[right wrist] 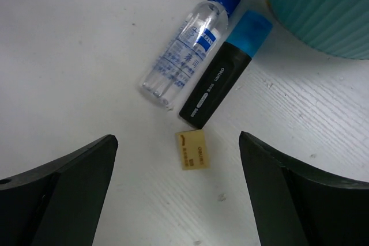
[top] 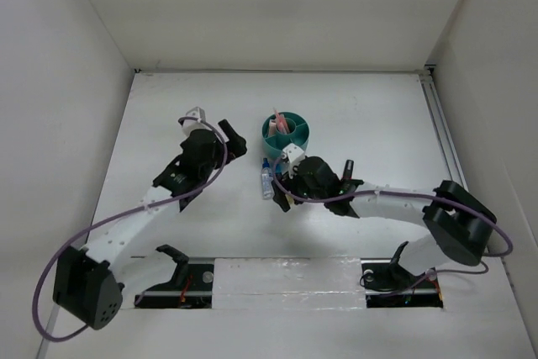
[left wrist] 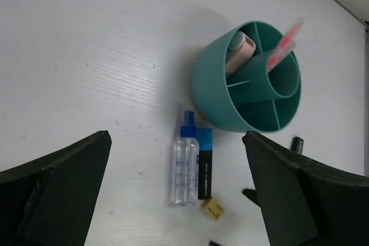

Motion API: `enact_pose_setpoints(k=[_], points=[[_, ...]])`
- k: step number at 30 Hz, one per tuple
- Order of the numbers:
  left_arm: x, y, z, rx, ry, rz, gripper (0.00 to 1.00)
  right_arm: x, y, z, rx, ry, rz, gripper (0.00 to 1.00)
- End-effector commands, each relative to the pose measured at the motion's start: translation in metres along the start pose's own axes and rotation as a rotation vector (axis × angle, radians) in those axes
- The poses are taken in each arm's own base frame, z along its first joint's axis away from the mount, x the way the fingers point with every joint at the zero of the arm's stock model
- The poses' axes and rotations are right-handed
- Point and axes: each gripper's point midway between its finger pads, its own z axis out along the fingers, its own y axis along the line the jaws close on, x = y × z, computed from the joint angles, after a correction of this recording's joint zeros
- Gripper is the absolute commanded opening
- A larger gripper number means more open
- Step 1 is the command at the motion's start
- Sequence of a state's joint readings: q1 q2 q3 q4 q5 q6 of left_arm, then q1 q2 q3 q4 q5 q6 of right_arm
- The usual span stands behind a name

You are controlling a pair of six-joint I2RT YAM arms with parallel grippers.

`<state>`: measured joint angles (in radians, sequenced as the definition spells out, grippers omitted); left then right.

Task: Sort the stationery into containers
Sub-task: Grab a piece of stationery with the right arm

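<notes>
- While the left gripper (top: 234,140) is spread empty, left of the teal organizer (left wrist: 219,93), the organizer could be knocked.
- Below the right gripper (top: 279,191), also spread empty, the tan block (right wrist: 192,149) could be missed and the nearby highlighter (right wrist: 225,73) nudged.

slender white-shelled left arm (top: 123,235) and matching right arm (top: 395,204), each with a boxy black shoulder housing (top: 84,287) and a black wrist. a thin purple cable (top: 39,296) loops along each. matte black wedge-shaped fingers (left wrist: 63,191) finish both, beside a small white wrist bracket (top: 195,114).
</notes>
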<state>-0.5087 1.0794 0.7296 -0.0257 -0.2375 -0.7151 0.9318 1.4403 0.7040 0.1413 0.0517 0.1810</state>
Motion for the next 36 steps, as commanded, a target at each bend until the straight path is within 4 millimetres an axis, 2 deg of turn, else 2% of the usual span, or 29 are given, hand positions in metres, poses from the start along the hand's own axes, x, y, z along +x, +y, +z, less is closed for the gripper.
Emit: enact_pose_setpoints(k=[1, 2, 3, 5, 6, 7, 9, 10, 13, 16, 19, 20, 22, 23, 27, 29, 31, 36], points=[[-0.016, -0.01, -0.035, 0.04, -0.001, -0.031, 1.0, -0.021, 0.006, 0.022, -0.072, -0.047, -0.01, 0.91], [-0.021, -0.012, -0.042, 0.044, -0.004, -0.018, 1.0, -0.015, 0.003, 0.026, -0.076, -0.028, -0.002, 0.89], [-0.037, -0.021, -0.055, 0.071, -0.033, -0.018, 1.0, -0.01, 0.002, 0.029, -0.073, -0.012, -0.002, 0.88], [-0.041, -0.016, -0.069, 0.039, -0.018, 0.009, 1.0, -0.003, 0.003, 0.036, -0.095, 0.003, 0.021, 0.84], [-0.059, -0.021, -0.082, 0.042, -0.059, 0.009, 1.0, 0.0, 0.005, 0.037, -0.107, 0.006, 0.03, 0.84], [-0.059, -0.014, -0.089, 0.016, -0.048, 0.036, 1.0, -0.001, 0.011, 0.037, -0.129, -0.001, 0.025, 0.82], [-0.071, -0.009, -0.102, -0.009, -0.085, 0.057, 1.0, 0.011, 0.014, 0.043, -0.124, 0.032, 0.033, 0.8], [-0.079, -0.006, -0.114, -0.014, -0.108, 0.082, 1.0, 0.018, 0.014, 0.046, -0.107, 0.048, 0.027, 0.8], [-0.094, 0.01, -0.129, -0.079, -0.18, 0.109, 1.0, 0.033, 0.01, 0.047, -0.073, 0.087, 0.043, 0.79], [-0.1, 0.027, -0.133, -0.159, -0.216, 0.146, 1.0, 0.046, 0.006, 0.047, -0.036, 0.11, 0.062, 0.78], [-0.096, 0.034, -0.128, -0.186, -0.216, 0.161, 1.0, 0.059, -0.004, 0.044, 0.046, 0.145, 0.104, 0.78], [-0.089, 0.039, -0.122, -0.203, -0.195, 0.174, 1.0, 0.058, -0.008, 0.044, 0.069, 0.138, 0.114, 0.78], [-0.086, 0.035, -0.116, -0.182, -0.185, 0.181, 1.0, 0.071, -0.015, 0.037, 0.108, 0.169, 0.138, 0.78], [-0.086, 0.032, -0.116, -0.167, -0.184, 0.187, 1.0, 0.065, -0.017, 0.036, 0.127, 0.147, 0.147, 0.78], [-0.085, 0.03, -0.113, -0.161, -0.175, 0.197, 1.0, 0.068, -0.024, 0.026, 0.175, 0.172, 0.169, 0.78], [-0.082, 0.03, -0.111, -0.154, -0.167, 0.207, 1.0, 0.063, -0.023, 0.018, 0.175, 0.168, 0.18, 0.78], [-0.083, 0.027, -0.115, -0.133, -0.174, 0.2, 1.0, 0.068, -0.024, 0.013, 0.182, 0.185, 0.192, 0.78], [-0.083, 0.023, -0.116, -0.104, -0.179, 0.201, 1.0, 0.074, -0.016, 0.01, 0.169, 0.216, 0.187, 0.78]])
